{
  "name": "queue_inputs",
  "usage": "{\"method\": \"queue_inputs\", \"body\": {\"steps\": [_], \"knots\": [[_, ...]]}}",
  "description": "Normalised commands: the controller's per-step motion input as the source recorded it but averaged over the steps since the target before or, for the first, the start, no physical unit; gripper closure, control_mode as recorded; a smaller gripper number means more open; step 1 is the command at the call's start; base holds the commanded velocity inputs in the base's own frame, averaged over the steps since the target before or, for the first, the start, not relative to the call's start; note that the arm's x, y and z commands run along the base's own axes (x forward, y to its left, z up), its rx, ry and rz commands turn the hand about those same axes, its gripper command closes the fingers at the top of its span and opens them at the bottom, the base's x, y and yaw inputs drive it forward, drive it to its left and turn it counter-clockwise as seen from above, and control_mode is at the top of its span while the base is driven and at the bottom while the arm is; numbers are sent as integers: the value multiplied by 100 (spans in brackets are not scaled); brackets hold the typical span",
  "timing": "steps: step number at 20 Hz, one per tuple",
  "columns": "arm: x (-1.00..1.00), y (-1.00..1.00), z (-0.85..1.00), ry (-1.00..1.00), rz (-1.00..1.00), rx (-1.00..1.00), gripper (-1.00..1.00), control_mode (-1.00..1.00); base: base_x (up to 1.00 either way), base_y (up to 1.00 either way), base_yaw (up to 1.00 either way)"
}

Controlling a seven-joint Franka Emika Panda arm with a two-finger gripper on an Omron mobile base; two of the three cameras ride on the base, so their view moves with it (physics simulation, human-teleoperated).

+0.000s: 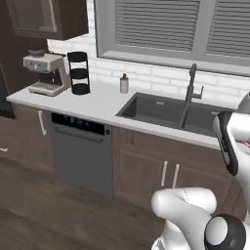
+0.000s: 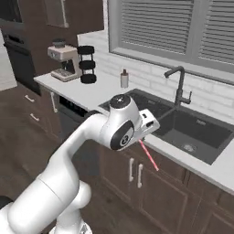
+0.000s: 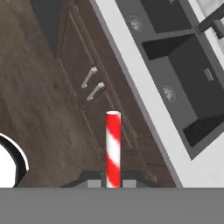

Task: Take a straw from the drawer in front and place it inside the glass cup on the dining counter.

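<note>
1. Red with pale stripes, the thin straight straw [image 3: 113, 148] stands out from between the two dark finger tips of the gripper [image 3: 113, 183], whose jaws are pressed tight on its upper end.
2. In the right base view the straw [image 2: 149, 156] slants down and away from the white hand, in the air in front of the dark brown wooden cabinet doors [image 2: 135, 172] below the dark sink basin [image 2: 192, 132].
3. My read: the straw is out of its drawer, and the carry to the glass cup is what remains.
4. Risk: the pinch sits at one end, so a quick swing could make the long free end pivot or slip loose.
5. Risk: the free end points toward the dark cabinet doors; turning close by could knock it.
</note>
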Motion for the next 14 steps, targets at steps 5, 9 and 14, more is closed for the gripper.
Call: {"method": "queue_inputs", "body": {"steps": [5, 9, 14], "knots": [[0, 0, 0, 0, 0, 0, 100, 100, -36, 58, 68], [0, 0, 0, 0, 0, 0, 100, 100, -28, 67, 70], [0, 0, 0, 0, 0, 0, 100, 100, -23, 71, 70]]}}
